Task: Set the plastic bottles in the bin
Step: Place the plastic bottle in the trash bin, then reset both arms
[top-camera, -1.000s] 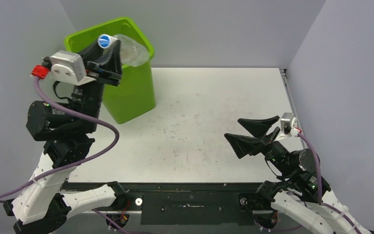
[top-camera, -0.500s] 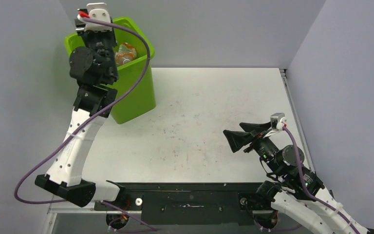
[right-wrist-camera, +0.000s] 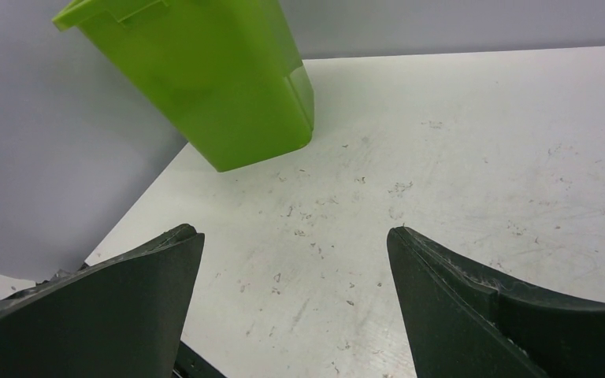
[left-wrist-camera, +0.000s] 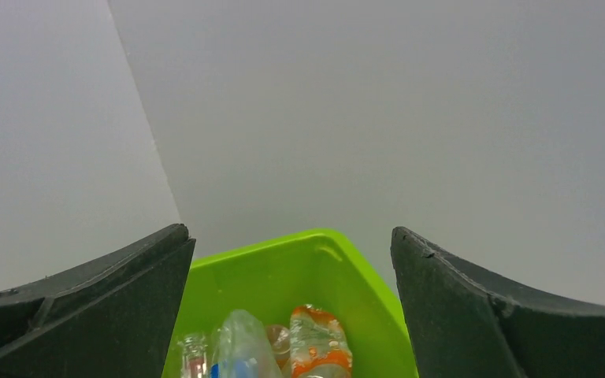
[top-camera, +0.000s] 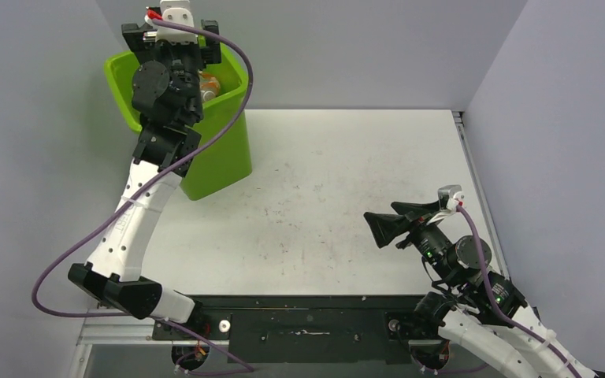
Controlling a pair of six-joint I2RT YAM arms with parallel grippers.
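Note:
The lime-green bin (top-camera: 214, 150) stands at the table's back left corner. My left gripper (top-camera: 172, 35) hangs over its mouth, open, with nothing between its fingers. In the left wrist view the gripper (left-wrist-camera: 289, 232) looks over the bin (left-wrist-camera: 283, 268) at the back wall. Plastic bottles lie inside: one with an orange label (left-wrist-camera: 321, 346), one with a blue label (left-wrist-camera: 236, 354) and a small clear one (left-wrist-camera: 194, 354). From above only an orange-labelled bottle (top-camera: 209, 85) shows past the arm. My right gripper (top-camera: 382, 220) is open and empty, high over the table's right side.
The white table (top-camera: 323, 173) is scuffed and bare of bottles. Grey walls close in the back and both sides. The right wrist view shows the bin (right-wrist-camera: 220, 79) from outside, far across the table (right-wrist-camera: 441, 142).
My left arm has swung over the bin and its gripper has opened, letting the blue-capped bottle go into the bin. The right gripper turned slightly and dropped a little.

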